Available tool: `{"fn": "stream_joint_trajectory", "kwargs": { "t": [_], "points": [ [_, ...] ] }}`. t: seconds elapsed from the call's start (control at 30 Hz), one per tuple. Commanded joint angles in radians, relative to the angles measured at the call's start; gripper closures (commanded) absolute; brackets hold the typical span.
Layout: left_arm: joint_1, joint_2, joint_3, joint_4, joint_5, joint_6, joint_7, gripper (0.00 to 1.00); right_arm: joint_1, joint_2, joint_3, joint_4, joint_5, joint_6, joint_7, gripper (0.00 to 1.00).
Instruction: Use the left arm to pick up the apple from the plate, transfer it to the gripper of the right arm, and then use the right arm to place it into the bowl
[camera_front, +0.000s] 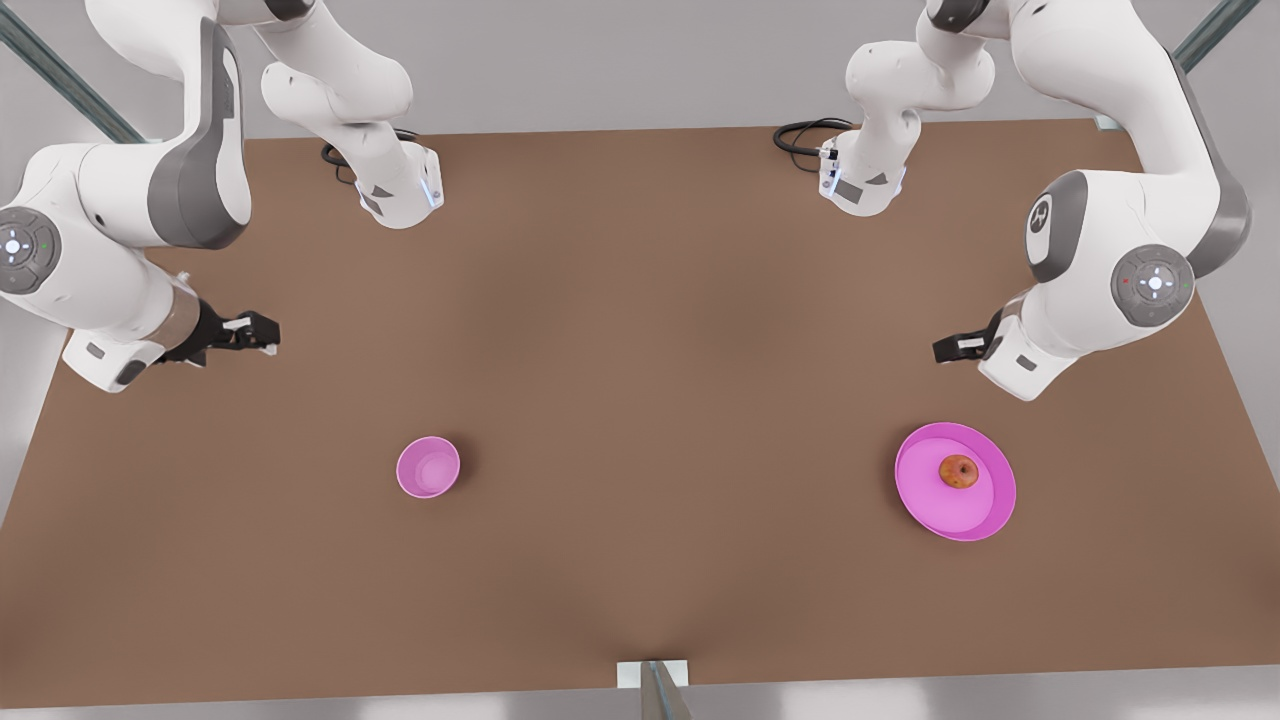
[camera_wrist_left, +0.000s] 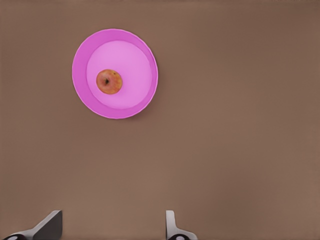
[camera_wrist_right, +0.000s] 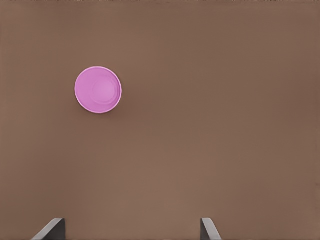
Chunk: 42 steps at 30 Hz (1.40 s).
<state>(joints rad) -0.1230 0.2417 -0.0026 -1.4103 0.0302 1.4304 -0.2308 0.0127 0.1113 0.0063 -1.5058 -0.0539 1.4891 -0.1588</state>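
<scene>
The apple (camera_front: 959, 471) sits in the plate (camera_front: 975, 520), slightly off its middle, near the table (camera_front: 640, 300) edge at the front view's right. The bowl (camera_front: 428, 467) stands well apart toward the opposite side, holding nothing. The left gripper (camera_front: 948, 348) hovers above the table near the plate, fingers (camera_wrist_left: 50, 225) apart. The right gripper (camera_front: 262, 334) hangs near the bowl's side, fingers (camera_wrist_right: 52, 229) apart.

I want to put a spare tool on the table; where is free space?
The wide brown tabletop between the small pink bowl and the shallow magenta plate is bare. The plate holds the reddish apple. Both open grippers, left and right, hover toward the sides.
</scene>
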Motion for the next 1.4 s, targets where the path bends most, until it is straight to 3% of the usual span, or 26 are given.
{"fn": "stream_joint_trajectory", "kwargs": {
  "t": [0.0, 0.07, 0.17, 0.23, 0.27, 0.3, 0.47, 0.73, 1.37],
  "points": [
    [0.000, -0.001, 0.001, 0.001, 0.001, 0.009, -0.051, 0.00, 0.000, -0.001, 0.000, -0.001, 0.005, 0.027, -0.054, 0.00],
    [0.003, 0.022, 0.006, 0.007, -0.004, 0.013, -0.053, 0.00, 0.000, 0.001, 0.000, -0.001, 0.002, 0.027, -0.056, 0.00],
    [0.046, 0.352, 0.009, 0.295, 0.007, 0.058, 0.005, 0.00, 0.000, 0.002, 0.000, -0.001, 0.008, 0.027, -0.061, 0.00],
    [0.083, 0.430, 0.018, 0.309, 0.007, 0.157, 0.117, 0.00, 0.000, 0.002, 0.000, -0.002, 0.008, 0.027, -0.061, 0.00],
    [0.097, 0.412, 0.030, 0.183, 0.005, 0.364, 0.125, 0.00, 0.000, 0.001, 0.000, -0.002, 0.008, 0.027, -0.061, 0.00],
    [0.105, 0.415, 0.041, 0.156, 0.001, 0.441, 0.156, 0.00, 0.000, 0.001, 0.000, -0.007, 0.008, 0.028, -0.061, 0.00],
    [0.140, 0.429, 0.041, -0.022, -0.007, 0.682, 0.241, 0.00, 0.000, 0.002, -0.002, -0.008, 0.009, 0.028, -0.062, 0.00],
    [0.164, 0.438, 0.046, -0.139, 0.001, 0.760, 0.404, 0.00, 0.000, 0.005, -0.002, -0.014, 0.011, 0.028, -0.062, 0.00],
    [0.194, 0.515, 0.042, -0.156, -0.073, 0.780, 0.401, 0.00, 0.000, 0.010, -0.002, -0.031, 0.011, 0.034, -0.062, 0.00]
  ]
}}
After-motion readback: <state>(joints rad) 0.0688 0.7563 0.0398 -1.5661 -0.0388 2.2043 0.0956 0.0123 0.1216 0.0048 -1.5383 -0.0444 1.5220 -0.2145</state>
